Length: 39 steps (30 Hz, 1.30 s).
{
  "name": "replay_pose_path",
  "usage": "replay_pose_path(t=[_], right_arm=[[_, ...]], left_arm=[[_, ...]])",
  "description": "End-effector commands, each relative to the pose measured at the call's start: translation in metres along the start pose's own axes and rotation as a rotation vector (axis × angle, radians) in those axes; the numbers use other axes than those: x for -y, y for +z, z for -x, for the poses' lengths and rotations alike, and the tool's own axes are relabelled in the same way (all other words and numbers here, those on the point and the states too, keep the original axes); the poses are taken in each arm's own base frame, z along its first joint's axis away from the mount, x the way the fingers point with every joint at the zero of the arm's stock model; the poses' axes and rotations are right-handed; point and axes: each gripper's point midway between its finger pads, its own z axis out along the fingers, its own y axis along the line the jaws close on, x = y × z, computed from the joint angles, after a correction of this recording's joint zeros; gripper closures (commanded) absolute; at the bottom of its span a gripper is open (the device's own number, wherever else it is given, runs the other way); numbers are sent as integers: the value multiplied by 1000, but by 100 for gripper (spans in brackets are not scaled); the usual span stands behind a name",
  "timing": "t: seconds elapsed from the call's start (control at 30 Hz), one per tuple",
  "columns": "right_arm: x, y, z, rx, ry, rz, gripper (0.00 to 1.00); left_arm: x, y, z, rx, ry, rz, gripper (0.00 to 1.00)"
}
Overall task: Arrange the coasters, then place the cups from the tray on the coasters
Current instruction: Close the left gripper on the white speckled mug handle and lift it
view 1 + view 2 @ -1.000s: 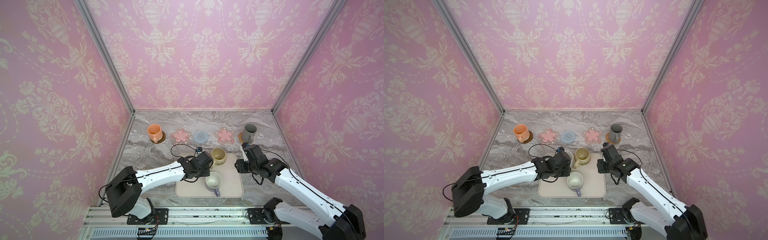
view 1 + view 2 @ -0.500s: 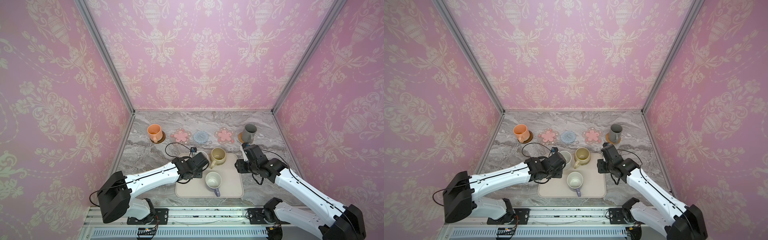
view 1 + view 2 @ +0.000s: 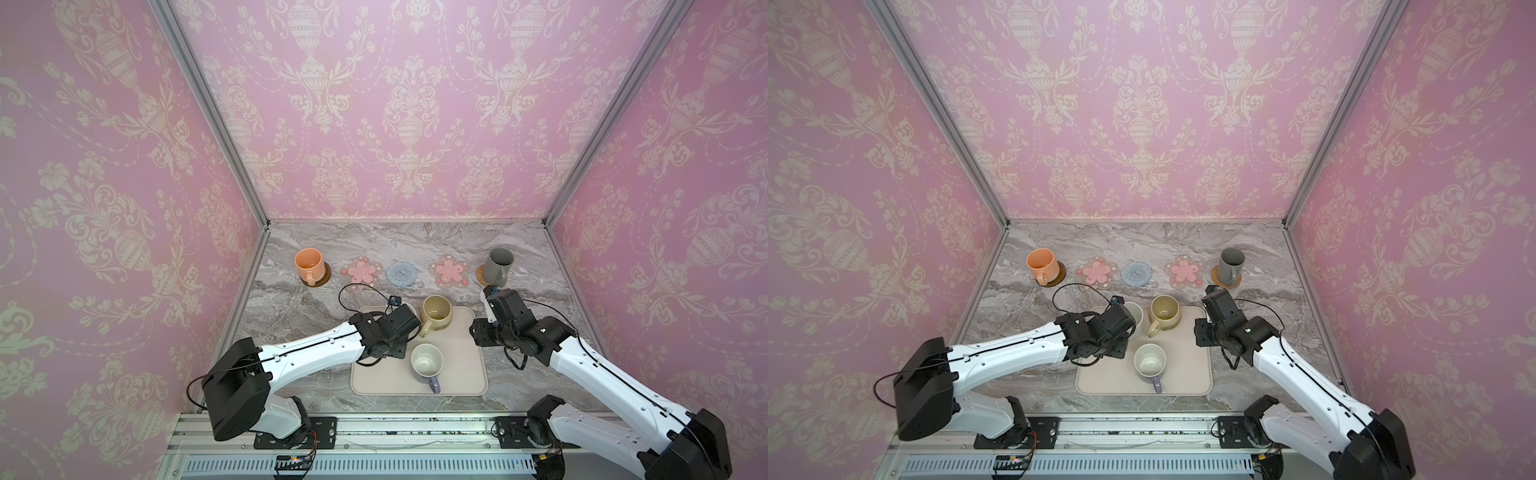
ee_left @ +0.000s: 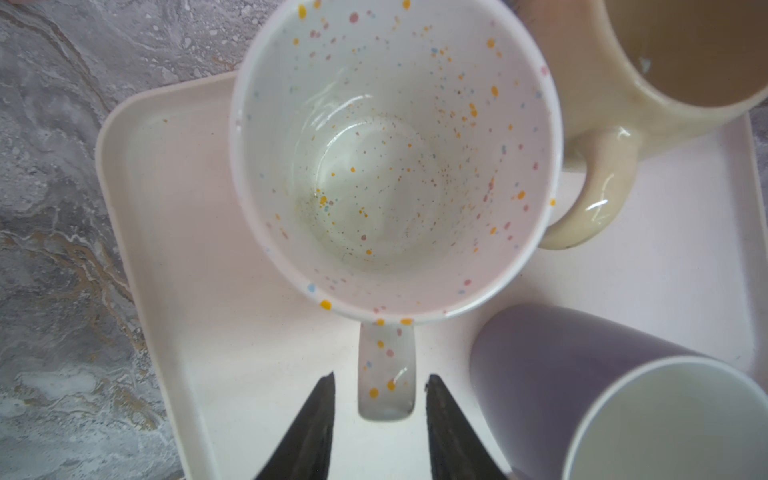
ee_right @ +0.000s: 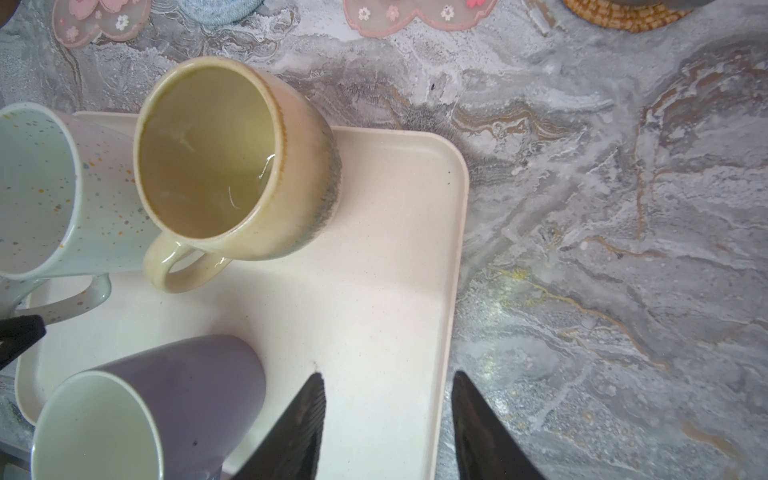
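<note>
Three cups stand on the cream tray [image 3: 457, 376]: speckled white [image 4: 395, 158], beige-yellow [image 3: 436, 312] and lavender [image 3: 427, 362]. My left gripper [image 4: 380, 378] is open, a finger on each side of the speckled cup's handle [image 4: 386, 365] with a gap on both sides. Over the tray's right rim [image 5: 455, 249] my right gripper [image 5: 386, 376] is open and empty. At the back, the orange cup [image 3: 309, 266] sits on the dark brown coaster [image 3: 322, 279] and the grey cup [image 3: 498, 266] on the rattan coaster [image 3: 481, 276]. Between them lie a pink flower coaster [image 3: 360, 271], the blue coaster [image 3: 402, 273] and another pink flower coaster [image 3: 448, 271], all bare.
Grey marble tabletop [image 3: 299, 316] enclosed by pink patterned walls on three sides. A black cable [image 3: 353, 291] loops above the table by the left wrist. The lavender cup stands close beside the speckled cup's handle in the left wrist view.
The left arm's elbow swung out toward the front left and its wrist shifted slightly left over the speckled cup. The right arm has not moved.
</note>
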Motion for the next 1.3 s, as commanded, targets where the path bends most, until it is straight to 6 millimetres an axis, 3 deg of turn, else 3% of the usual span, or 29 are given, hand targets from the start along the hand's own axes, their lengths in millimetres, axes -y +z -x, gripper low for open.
replay_pose_path(t=[0.0,0.37,0.83,1.27], right_arm=[[-4,-3,4,11,1,12,49],[-5,-4,5,8,-4,11,48],[-4,-4,4,4,-4,9,48],[-3,-2,1,-4,-1,5,49]], left_arm=[[9,3,7,6,10,-25,60],[7,8,24,76,-44,16,61],[0,18,18,66,-50,59,65],[-5,23,16,66,-35,84,80]])
